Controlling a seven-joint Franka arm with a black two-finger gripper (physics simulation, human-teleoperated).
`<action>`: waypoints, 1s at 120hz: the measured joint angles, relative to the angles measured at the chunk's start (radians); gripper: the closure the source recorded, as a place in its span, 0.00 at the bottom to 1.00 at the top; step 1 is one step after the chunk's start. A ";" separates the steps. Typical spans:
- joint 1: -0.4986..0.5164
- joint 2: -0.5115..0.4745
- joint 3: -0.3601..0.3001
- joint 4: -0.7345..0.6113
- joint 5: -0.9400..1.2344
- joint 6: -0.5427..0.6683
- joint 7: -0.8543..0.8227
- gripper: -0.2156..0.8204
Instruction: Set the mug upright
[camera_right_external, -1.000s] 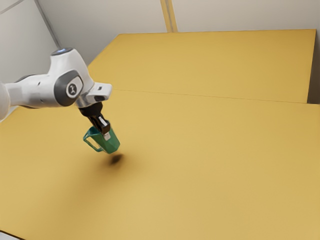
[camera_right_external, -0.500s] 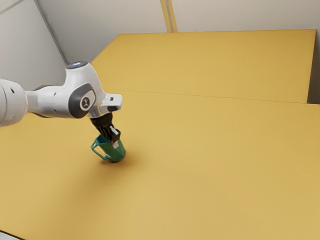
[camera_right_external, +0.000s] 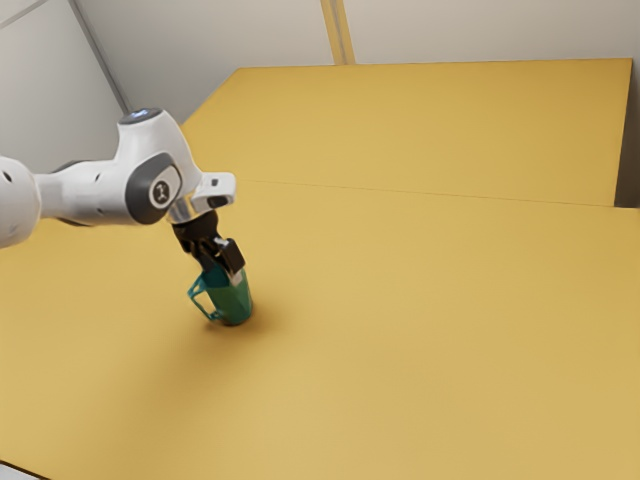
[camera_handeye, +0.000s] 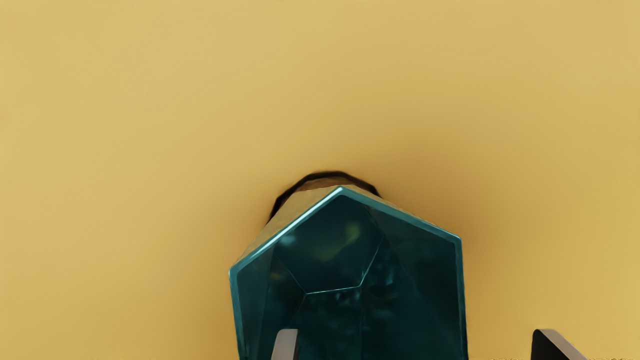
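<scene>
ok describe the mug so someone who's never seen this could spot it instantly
On the big yellow table, follow the white arm in from the exterior view's left, down to its black gripper. At the gripper's end is the mug: green-teal, with an angular, many-cornered rim. Unlike the arm and gripper, it has a looped handle.

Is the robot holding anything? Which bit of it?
Nothing is held. The gripper is open: one finger is at the mouth of the teal mug, the other outside, with a gap before the mug's wall.
</scene>
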 joint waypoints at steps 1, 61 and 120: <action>0.000 -0.001 0.000 0.003 0.000 -0.003 0.000 0.31; 0.020 0.020 0.002 0.438 0.011 -0.311 -0.016 0.22; 0.010 0.019 0.003 0.496 0.022 -0.441 -0.022 0.21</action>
